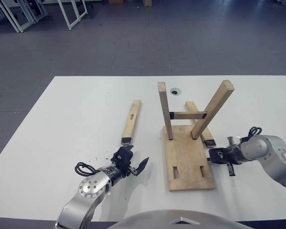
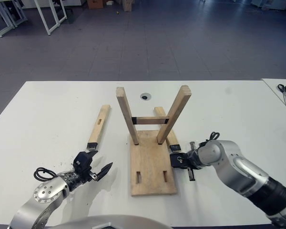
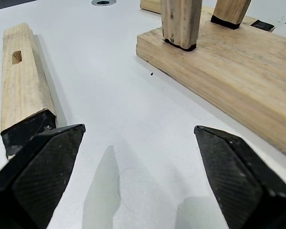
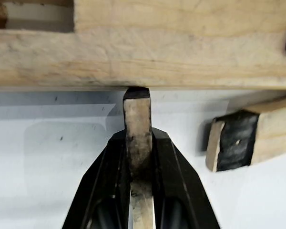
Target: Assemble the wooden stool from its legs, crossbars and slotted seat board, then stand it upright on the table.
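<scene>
Left claw (image 1: 135, 161), wide, sits just short of the loose leg (image 1: 131, 121), whose long axis runs straight away. Right claw (image 1: 213, 156) clamps a crossbar (image 4: 137, 126) against the seat board (image 1: 188, 162) edge.

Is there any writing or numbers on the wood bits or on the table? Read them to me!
There is nothing to read: no words, numbers, labels or signs.
The seat board, the left standing leg, the right standing leg, the loose leg and the white table are all plain.
</scene>
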